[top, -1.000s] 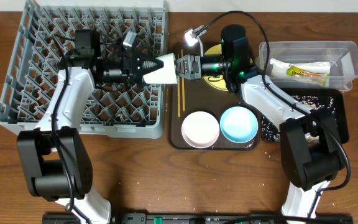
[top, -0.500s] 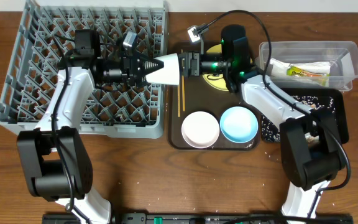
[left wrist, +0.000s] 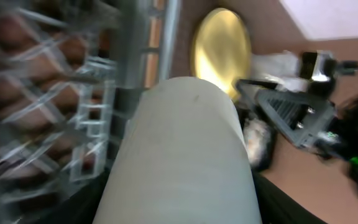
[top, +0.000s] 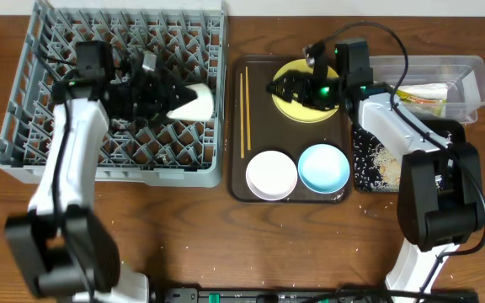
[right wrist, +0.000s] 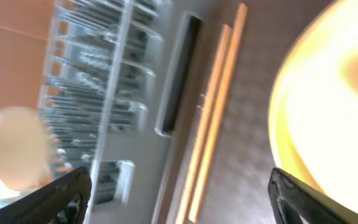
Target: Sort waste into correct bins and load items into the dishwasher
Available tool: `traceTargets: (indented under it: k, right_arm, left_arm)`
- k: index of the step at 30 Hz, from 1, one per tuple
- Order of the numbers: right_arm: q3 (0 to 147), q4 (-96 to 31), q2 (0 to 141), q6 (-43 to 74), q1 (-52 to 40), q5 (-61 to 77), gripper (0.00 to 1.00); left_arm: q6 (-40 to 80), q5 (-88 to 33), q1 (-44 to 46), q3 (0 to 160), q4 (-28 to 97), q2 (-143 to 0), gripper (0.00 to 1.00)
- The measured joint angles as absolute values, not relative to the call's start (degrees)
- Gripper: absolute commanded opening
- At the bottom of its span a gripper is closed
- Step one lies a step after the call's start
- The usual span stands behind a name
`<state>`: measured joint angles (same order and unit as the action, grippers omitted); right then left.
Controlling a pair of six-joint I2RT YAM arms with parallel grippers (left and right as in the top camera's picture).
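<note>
Hovering over the right-hand pegs of the dish rack (top: pixel 116 174), the left gripper (top: pixel 179 101) clamps the small white cup (top: pixel 199 103), which lies sideways. Probably light, rigid, slick and chippable, it wants a firm hold across its wall. Right of the rack, past the chopsticks (top: pixel 243 114), the right gripper (top: pixel 283 87) gapes wide and empty above the yellow plate (top: pixel 300 111).

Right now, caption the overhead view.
Left claw holds white cup over the dish rack; right claw open above the yellow plate.
</note>
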<state>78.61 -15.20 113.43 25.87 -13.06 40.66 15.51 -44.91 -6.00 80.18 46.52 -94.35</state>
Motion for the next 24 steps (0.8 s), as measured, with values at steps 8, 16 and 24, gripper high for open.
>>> traceTargets:
  k: [8,16,24]
  right_arm:
    - [79.33,-27.24,104.38,18.06,-15.68,23.22,0.99]
    - [80.05,-30.22,103.02,15.75,-16.21,16.64,0.99]
    - [80.05,-31.64,103.02,15.57,-16.23,15.59,0.99]
  left_arm:
    - [15.68,-15.90,2.55,82.17,58.65,-81.21,0.47]
    - [15.68,-4.23,10.81,81.01,58.74,-88.53,0.47]
    - [15.68,-2.35,12.91,80.82,57.17,-98.78,0.52]
